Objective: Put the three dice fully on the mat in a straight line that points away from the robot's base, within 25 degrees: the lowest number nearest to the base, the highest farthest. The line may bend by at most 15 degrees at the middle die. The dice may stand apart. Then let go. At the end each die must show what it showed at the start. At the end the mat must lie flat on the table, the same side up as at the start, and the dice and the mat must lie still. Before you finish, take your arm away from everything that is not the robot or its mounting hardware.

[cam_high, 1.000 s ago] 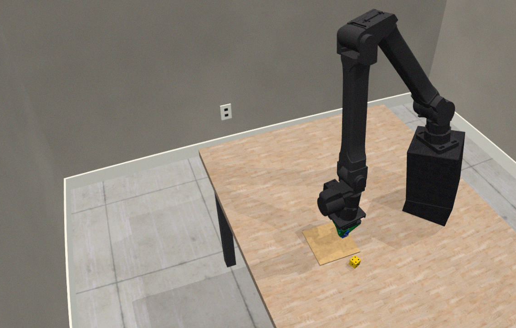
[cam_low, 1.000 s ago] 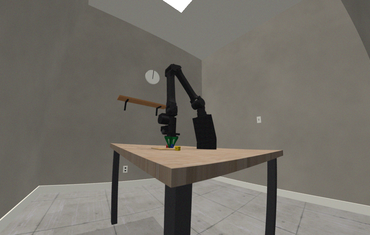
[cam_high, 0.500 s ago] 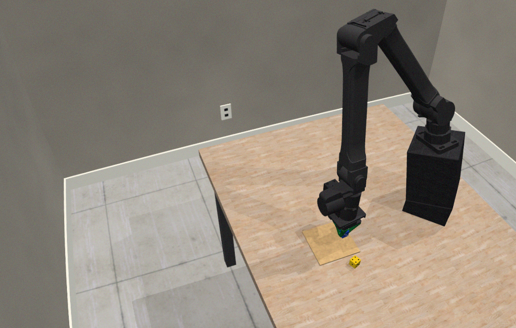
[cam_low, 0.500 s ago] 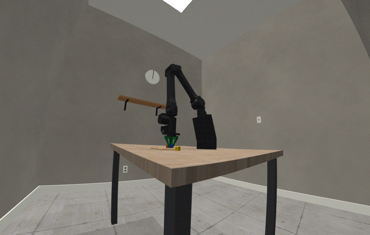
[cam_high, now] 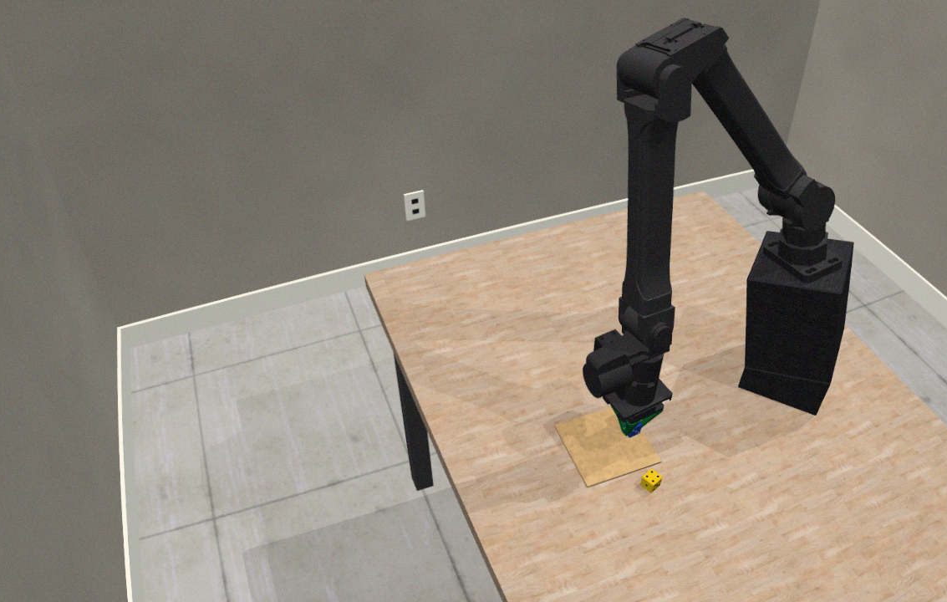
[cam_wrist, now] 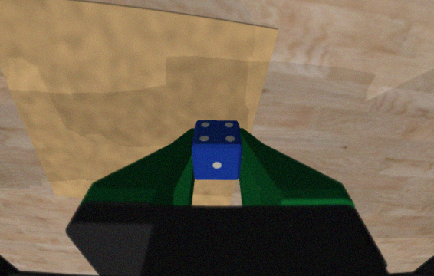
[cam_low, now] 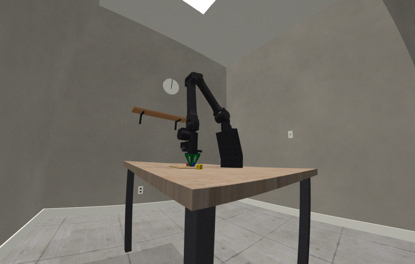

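Note:
The gripper with green fingers is shut on the blue die. The blue die shows one pip on top and four on a side face. It is low at the mat's edge nearer the robot base; I cannot tell if it touches down. The tan mat lies flat. The yellow die is on the table just off a mat corner, its top seeming to show four. A red die shows beside the fingers, hidden in the other views.
The wooden table carries everything. The black pedestal of the arm stands on the right in the top view. A wall shelf is in the background.

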`<state>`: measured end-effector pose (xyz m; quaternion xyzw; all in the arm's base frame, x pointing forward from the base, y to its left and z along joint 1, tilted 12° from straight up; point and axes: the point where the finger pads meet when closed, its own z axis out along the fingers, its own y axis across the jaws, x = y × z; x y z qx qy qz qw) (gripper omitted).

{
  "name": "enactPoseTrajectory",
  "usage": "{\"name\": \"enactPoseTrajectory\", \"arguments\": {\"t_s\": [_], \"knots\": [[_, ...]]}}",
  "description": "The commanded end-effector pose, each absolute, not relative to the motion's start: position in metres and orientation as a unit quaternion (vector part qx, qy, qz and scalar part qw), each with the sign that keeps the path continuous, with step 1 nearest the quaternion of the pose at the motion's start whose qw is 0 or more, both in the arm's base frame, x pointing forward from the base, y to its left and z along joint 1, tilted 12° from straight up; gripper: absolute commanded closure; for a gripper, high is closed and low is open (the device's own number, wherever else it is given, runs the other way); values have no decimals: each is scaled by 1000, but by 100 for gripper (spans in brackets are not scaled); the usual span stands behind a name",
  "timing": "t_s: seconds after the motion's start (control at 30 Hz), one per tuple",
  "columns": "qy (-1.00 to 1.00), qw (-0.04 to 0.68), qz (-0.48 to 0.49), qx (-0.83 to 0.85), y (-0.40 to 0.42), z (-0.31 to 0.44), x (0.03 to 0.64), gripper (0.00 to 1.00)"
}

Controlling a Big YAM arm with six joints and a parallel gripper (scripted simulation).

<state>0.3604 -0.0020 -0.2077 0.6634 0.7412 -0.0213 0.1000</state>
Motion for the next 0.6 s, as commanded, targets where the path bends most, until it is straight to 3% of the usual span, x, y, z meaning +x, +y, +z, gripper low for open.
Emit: {"name": "enactPoseTrajectory", "arguments": {"t_s": [0.0, 0.57], "knots": [[740, 112, -10, 663, -5, -206, 373, 80], [741, 111, -10, 663, -4, -206, 371, 80]]}}
